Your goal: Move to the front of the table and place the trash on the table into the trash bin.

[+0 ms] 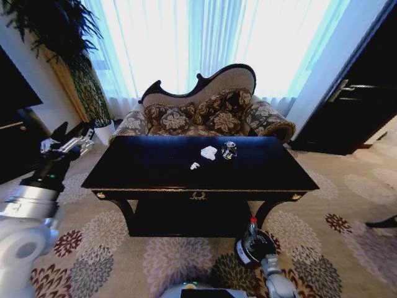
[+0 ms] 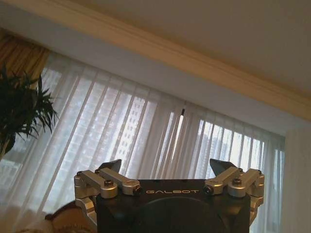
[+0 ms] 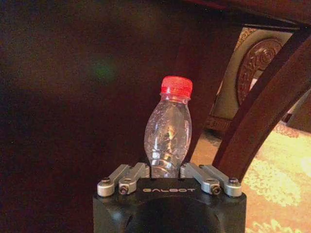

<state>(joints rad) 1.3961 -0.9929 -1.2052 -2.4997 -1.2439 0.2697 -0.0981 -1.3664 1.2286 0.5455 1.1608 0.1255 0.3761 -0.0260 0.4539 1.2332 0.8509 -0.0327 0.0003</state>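
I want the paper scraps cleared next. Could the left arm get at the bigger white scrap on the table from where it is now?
Probably yes: the left gripper is open, empty, raised beside the table, and nothing stands between it and the scrap.

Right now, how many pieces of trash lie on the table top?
3: a larger white paper scrap near the middle, a smaller white scrap in front of it, and a clear shiny piece beside the larger scrap. Nothing seems hidden on the table.

The table (image 1: 155,167) is glossy black-brown with gold trim and a gold emblem. White paper scraps (image 1: 208,153) sit on it. Behind the table, a floral-patterned sofa (image 1: 205,115) — brown and cream. The clear bottle (image 3: 168,136) has a red cap.
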